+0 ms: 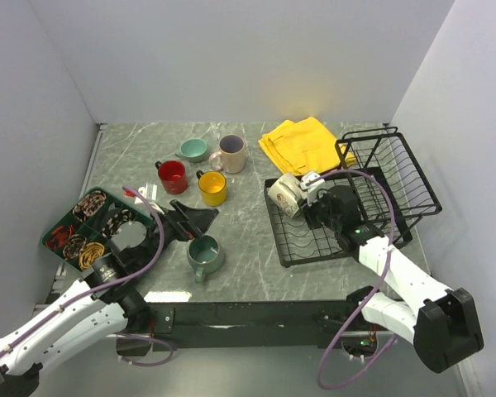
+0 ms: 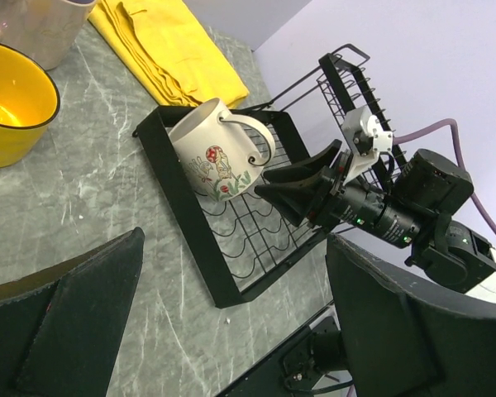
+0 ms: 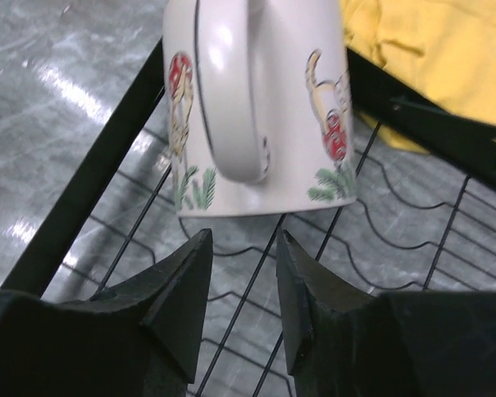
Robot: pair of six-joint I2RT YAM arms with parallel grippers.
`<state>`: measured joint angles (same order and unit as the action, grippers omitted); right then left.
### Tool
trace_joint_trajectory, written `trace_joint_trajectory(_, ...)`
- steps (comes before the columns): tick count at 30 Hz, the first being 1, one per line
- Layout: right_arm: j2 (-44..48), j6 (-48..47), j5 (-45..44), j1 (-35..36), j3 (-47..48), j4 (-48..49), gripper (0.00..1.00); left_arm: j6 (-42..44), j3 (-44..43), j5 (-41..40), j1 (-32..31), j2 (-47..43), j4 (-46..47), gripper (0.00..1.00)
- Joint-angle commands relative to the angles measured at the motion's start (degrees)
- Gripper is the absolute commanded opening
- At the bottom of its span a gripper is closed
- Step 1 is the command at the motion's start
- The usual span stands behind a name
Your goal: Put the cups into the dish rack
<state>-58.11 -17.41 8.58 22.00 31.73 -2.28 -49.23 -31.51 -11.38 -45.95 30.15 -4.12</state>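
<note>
Yellow cloth [image 1: 302,142] beside dish rack [image 1: 302,245]

Even, diffuse overhead lighting; all three views are bright. Top view: sharp, with soft short shadows beside the yellow cup [image 1: 212,188]. Right wrist view: white glare streaks on the table [image 3: 58,83] at upper left and on the cream mug [image 3: 231,74]; foreground fingers [image 3: 178,289] dark, slightly soft. Left wrist view: lower-corner fingers [image 2: 66,322] underexposed.

counter [image 1: 248,248]: grey-green marbled, fills the frame's middle | yellow cloth [image 1: 302,142]: folded, flat on the counter, upper right of centre | dark green tray [image 1: 48,240]: compartmented, left edge of the counter, holds coiled round items in brown, red and yellow | walls [image 1: 231,58]: plain white, on three sides
</note>
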Motion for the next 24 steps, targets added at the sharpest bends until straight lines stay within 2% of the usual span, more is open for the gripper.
trace_joint_trajectory(1, 2.56, -1.66, 3.02, 0.33, 5.79, -7.45, 0.50, 0.98, -0.83, 1.79, -0.10, 1.31, 1.49, 0.96)
trace_joint_trajectory(5, 2.30, -1.31, 4.16, 0.33, 12.38, -14.22, 0.53, 1.51, -1.54, 3.29, -0.10, 3.16, 1.66, 0.96)
trace_joint_trajectory(12, -5.07, 1.41, 7.15, 0.68, 29.50, -25.48, 0.69, 1.33, -0.40, 3.90, -0.10, 3.25, 3.06, 0.96)
trace_joint_trajectory(19, -20.62, 5.28, 2.42, 4.72, 44.20, -34.00, 0.70, 0.72, -0.40, 3.47, -0.10, 1.40, 1.05, 0.96)
trace_joint_trajectory(24, -25.21, 5.02, -5.48, 7.87, 48.86, -37.26, 0.70, 0.63, 0.57, 2.50, -0.10, -0.53, -0.01, 0.96)
